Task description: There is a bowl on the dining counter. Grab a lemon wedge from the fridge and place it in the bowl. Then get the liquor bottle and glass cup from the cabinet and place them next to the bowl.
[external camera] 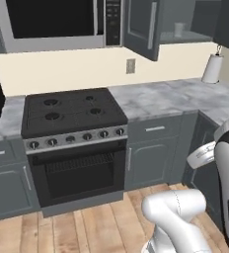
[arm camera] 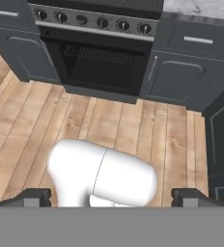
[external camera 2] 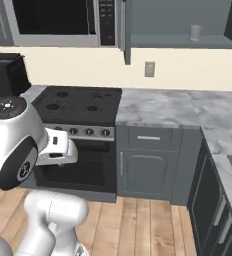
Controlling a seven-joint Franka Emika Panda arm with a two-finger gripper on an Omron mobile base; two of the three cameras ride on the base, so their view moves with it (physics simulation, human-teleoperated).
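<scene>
— Kitchen corner ahead: a black stove (external camera: 74,112) with its oven (external camera: 77,173) below, grey-veined marble worktop (external camera: 161,99) running right of it, wooden floor (arm camera: 128,125) underneath. What are we here for?

— My guess, the cabinet (external camera: 142,27) up on the wall. Its door hangs open toward us, and on the shelf inside stands the glass cup (external camera: 179,29), a small pale tumbler near the back. From the right base view it sits at the same spot (external camera 2: 195,32). I can't make out the liquor bottle.

— And the hand?

— The fingers (arm camera: 33,197) are spread wide with nothing between them; the gripper (arm camera: 112,198) points down at the floor in front of the oven, tucked low, likely the carrying pose for driving.

— So the fetching hasn't begun?

— I'd judge not. The arm must lift high to reach that shelf. A paper towel roll (external camera: 212,68) hangs near the corner; easy to confuse with the cup, so aim at the shelf
</scene>
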